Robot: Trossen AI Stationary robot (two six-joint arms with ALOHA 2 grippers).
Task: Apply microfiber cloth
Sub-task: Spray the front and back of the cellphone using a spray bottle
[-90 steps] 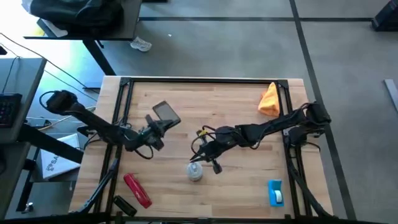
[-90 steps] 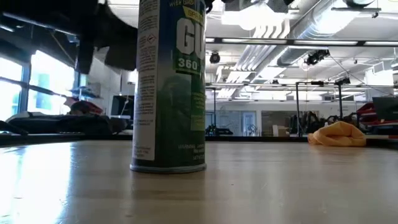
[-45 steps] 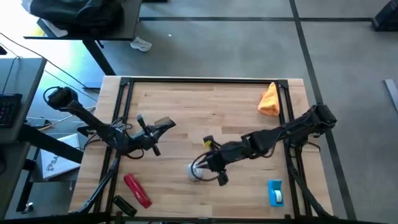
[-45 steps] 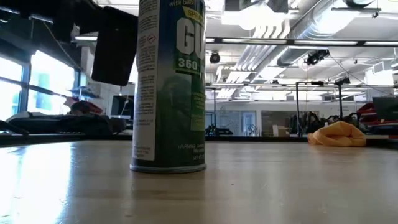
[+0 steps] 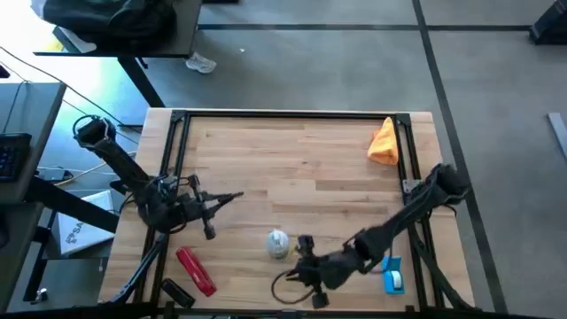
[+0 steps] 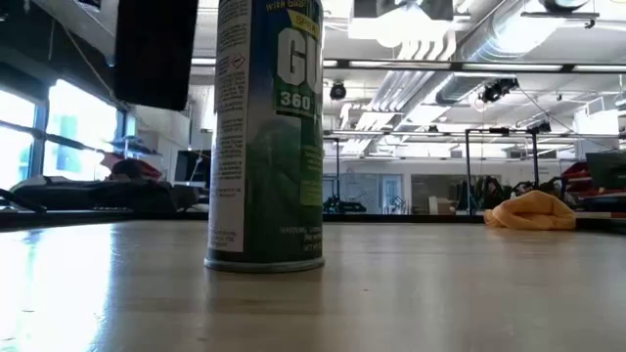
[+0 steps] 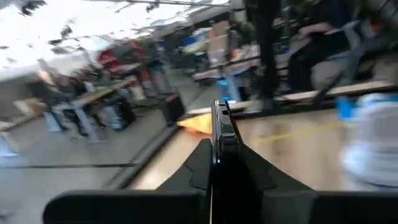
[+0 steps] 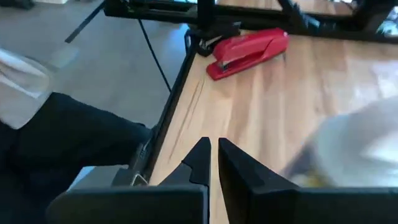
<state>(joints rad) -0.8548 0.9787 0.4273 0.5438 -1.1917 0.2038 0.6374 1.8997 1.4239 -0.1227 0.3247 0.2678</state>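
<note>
The orange microfiber cloth (image 5: 384, 142) lies crumpled at the table's far right corner, touched by neither gripper; it also shows in the low view (image 6: 533, 210) and behind the slab in the left wrist view (image 7: 194, 125). My left gripper (image 5: 213, 202) is at the table's left, shut on a thin dark flat slab (image 5: 229, 196) that stands on edge above the table. My right gripper (image 5: 306, 268) hovers near the front edge with its fingers shut on nothing. A green-and-white spray can (image 5: 277, 241) stands upright on its base just beyond it. My left gripper pinches the dark slab between its two fingers (image 7: 205, 163), one on each flat face. The slab's free end (image 7: 221, 121) sticks out past the fingertips toward the table's right. It is held clear of the table, showing as a dark rectangle high in the low view (image 6: 152, 49).
A red stapler (image 5: 195, 270) lies at the near left, also in the right wrist view (image 8: 249, 53), with a small dark object (image 5: 177, 291) beside it. A blue-and-white item (image 5: 392, 273) lies at the near right. The spray can (image 6: 266, 137) fills the low view's middle.
My right gripper has drawn back from beside the spray can toward the table's near edge; the can stays upright in place. My left gripper has pulled toward the left edge and turned, so the dark slab, first flat face up, now stands on edge.
</note>
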